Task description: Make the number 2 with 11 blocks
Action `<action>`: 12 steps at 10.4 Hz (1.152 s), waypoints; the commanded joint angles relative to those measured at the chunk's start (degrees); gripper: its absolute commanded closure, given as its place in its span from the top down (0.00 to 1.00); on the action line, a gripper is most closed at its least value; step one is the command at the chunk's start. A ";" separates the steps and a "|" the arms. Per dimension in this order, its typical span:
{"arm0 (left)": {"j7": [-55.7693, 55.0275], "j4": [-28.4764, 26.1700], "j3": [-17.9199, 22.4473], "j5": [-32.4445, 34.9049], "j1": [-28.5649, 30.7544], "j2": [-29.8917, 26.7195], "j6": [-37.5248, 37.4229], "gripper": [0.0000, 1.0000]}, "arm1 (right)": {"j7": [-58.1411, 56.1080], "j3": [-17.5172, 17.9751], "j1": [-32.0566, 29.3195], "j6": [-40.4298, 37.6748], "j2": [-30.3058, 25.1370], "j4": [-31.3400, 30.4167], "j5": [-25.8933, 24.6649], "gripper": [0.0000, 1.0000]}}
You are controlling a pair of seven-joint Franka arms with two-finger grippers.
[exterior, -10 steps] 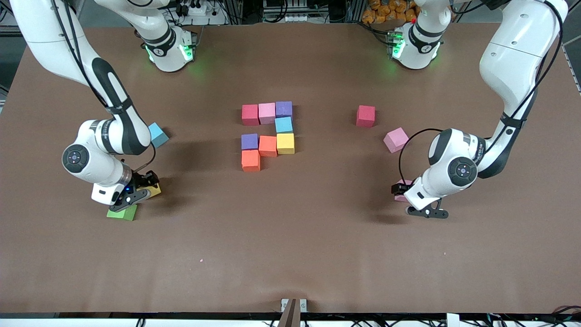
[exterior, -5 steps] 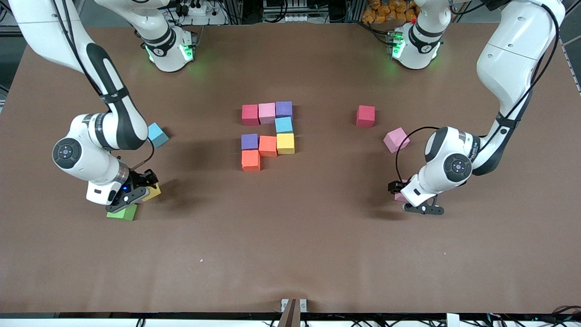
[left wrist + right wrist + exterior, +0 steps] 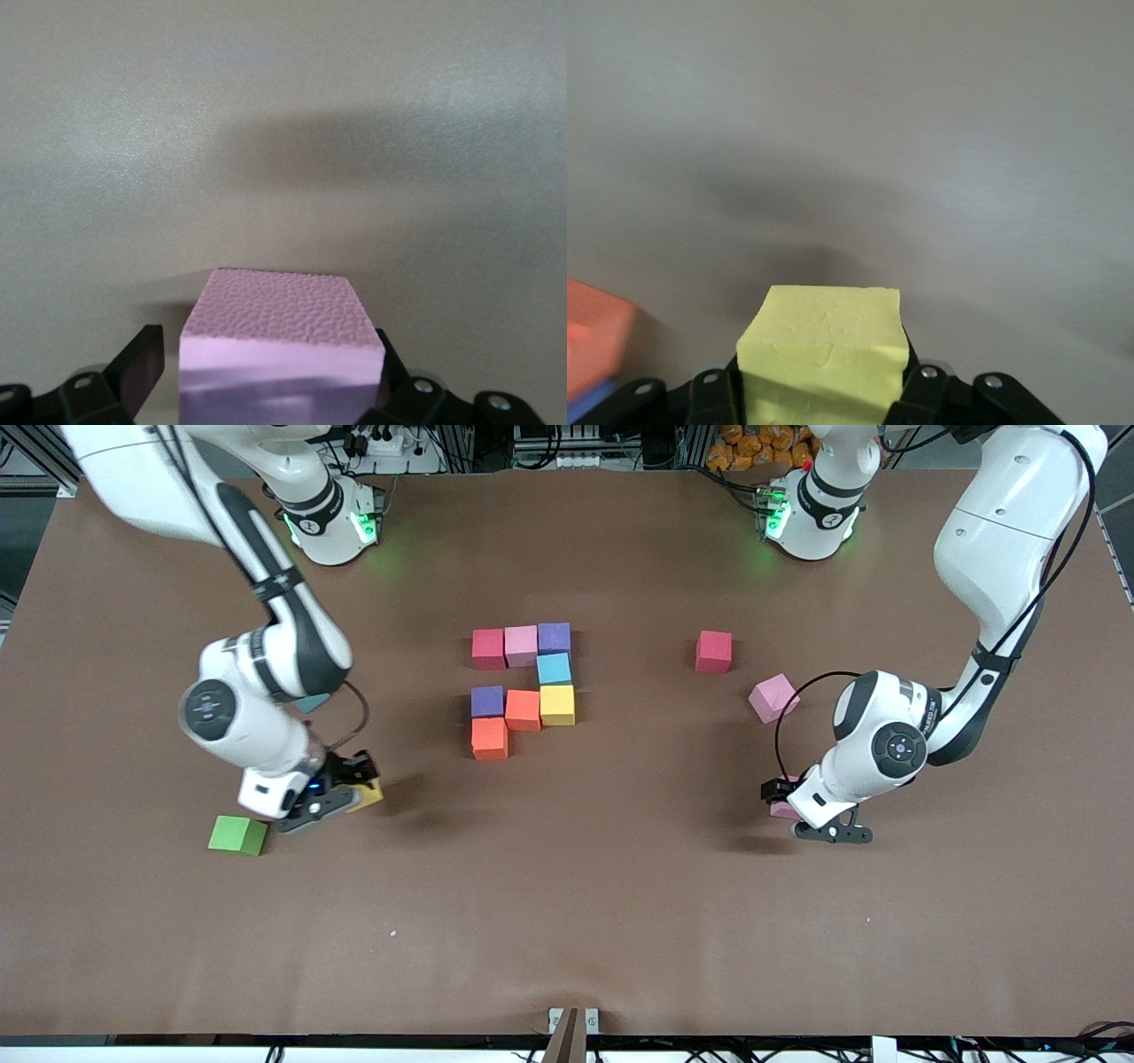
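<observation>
Front view shows the right pincer (image 3: 332,797) at the frame's lower left, clamped on a yellow block (image 3: 368,795) above the brown tabletop (image 3: 567,921); the right wrist view confirms both fingers (image 3: 709,394) pressed to the yellow block's sides. A green cube (image 3: 237,835) lies on the tabletop just beside it, toward the frame's left edge, and a light blue block (image 3: 312,702) peeks out from under the right arm.

At mid frame sits the unfinished number 2 (image 3: 523,689): a top row of red, pink and purple cubes, a light blue cube below the purple one, then a row of purple, orange and yellow, and one orange cube under that purple.

At the lower right, the left pincer (image 3: 802,808) is spread wide around a pink block (image 3: 783,809), which stands on the tabletop; the left wrist view shows a gap between its fingers (image 3: 137,367) and the block. Another pink block (image 3: 772,697) and a red block (image 3: 714,651) lie above it in the frame.
</observation>
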 commanded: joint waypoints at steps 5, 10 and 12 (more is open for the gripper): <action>-4.29 -2.43 -0.63 1.11 0.20 -2.76 0.68 1.00 | 36.19 -0.38 14.07 -0.69 7.20 6.78 -1.02 0.36; -4.29 -2.34 -0.54 1.11 0.29 -2.58 0.68 1.00 | 41.47 -1.70 17.95 -0.68 11.07 10.65 -4.34 0.36; -4.38 -2.25 -0.62 1.11 0.29 -2.50 0.68 1.00 | 40.77 -1.88 17.78 -1.29 10.81 10.82 -8.46 0.36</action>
